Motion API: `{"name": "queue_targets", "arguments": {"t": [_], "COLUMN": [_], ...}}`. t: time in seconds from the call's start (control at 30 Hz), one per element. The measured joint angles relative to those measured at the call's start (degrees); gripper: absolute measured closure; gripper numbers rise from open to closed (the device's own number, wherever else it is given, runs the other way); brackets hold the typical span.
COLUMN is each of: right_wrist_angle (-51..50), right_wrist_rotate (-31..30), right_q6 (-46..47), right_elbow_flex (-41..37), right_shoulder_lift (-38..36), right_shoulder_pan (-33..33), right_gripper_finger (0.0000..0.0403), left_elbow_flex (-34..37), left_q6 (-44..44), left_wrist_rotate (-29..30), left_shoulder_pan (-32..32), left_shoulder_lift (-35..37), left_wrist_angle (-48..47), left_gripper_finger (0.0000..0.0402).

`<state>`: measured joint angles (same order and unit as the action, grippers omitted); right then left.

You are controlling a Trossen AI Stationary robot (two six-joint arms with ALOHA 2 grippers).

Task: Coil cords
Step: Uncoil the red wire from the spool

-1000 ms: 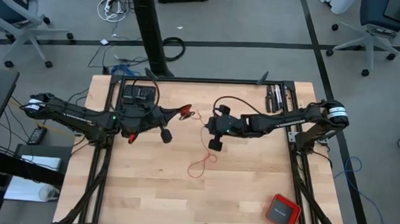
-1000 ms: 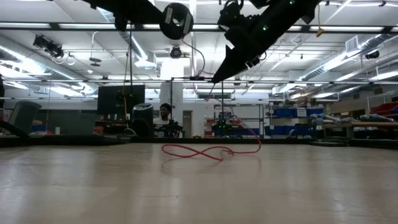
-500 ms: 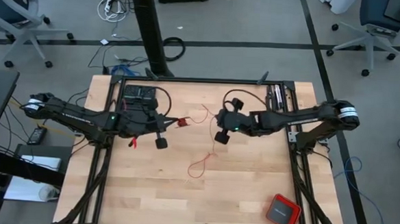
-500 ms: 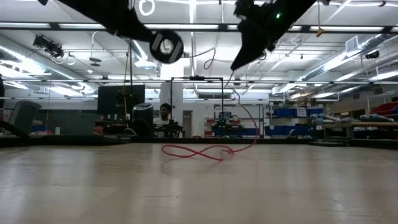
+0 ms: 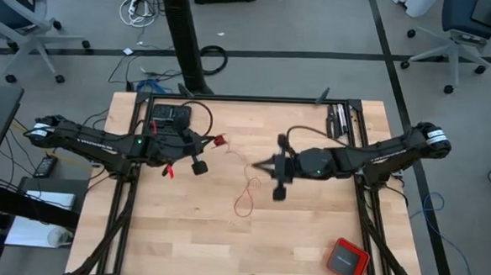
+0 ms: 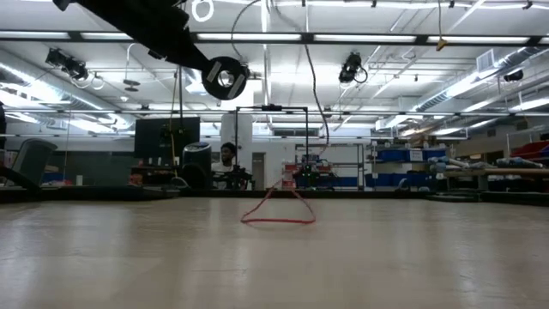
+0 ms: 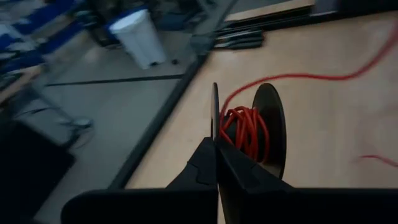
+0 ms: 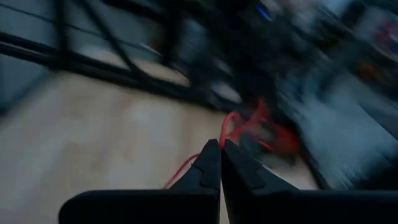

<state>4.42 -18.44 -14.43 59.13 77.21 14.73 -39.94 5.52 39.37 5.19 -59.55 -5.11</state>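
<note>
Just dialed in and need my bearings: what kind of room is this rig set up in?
It looks like a robotics lab or workshop. The wooden table sits on a bare grey floor with rolling office chairs around it; the low view shows strip ceiling lights, shelving with blue bins and a person at a desk behind.

A thin red cord [image 6: 277, 210] lies on the wooden table [image 6: 274, 257], rising into a small peak. A dark arm [image 6: 146, 26] hangs above it, and a person [image 6: 227, 157] sits far behind.

Wooden table [image 5: 181, 235] bears red cord [image 5: 243, 206], red box [image 5: 346, 260]
</note>
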Motion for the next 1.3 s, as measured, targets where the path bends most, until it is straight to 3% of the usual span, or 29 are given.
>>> {"name": "queue_targets", "arguments": {"t": [0.13, 0.37, 0.67, 0.9, 1.07, 1.3], "right_wrist_angle": [5.93, 12.66, 17.75, 8.36, 2.37, -21.02], "right_wrist_rotate": [8.4, 19.54, 24.73, 27.6, 33.2, 36.2], "right_q6": [-2.34, -2.76, 1.95, 12.76, 18.3, 24.44], "right_elbow_flex": [0.01, 0.03, 0.0, 0.02, 0.04, 0.02], "right_shoulder_lift": [1.01, 5.84, 17.03, 18.41, 18.23, 11.96], "right_shoulder_pan": [1.35, 0.37, -3.03, -8.26, -10.78, -12.99], "right_gripper_finger": [0.0403, 0.0403, 0.0402, 0.0388, 0.037, 0.0337], "left_elbow_flex": [0.0, 0.0, -0.02, -0.02, -0.02, 0.0], "left_q6": [0.0, -0.2, -0.99, -0.29, 3.19, 9.36], "left_wrist_rotate": [4.65, 5.14, 5.18, 4.27, 3.44, 1.98], "left_shoulder_pan": [0.0, 0.0, 0.01, 0.21, 1.97, 5.03], "left_shoulder_lift": [0.0, -0.04, -0.04, -0.02, -0.02, -0.02], "left_wrist_angle": [0.32, 2.96, 7.43, 11.84, 16.33, 21.51], "left_gripper_finger": [0.0401, 0.0401, 0.0401, 0.0401, 0.0401, 0.0401]}}
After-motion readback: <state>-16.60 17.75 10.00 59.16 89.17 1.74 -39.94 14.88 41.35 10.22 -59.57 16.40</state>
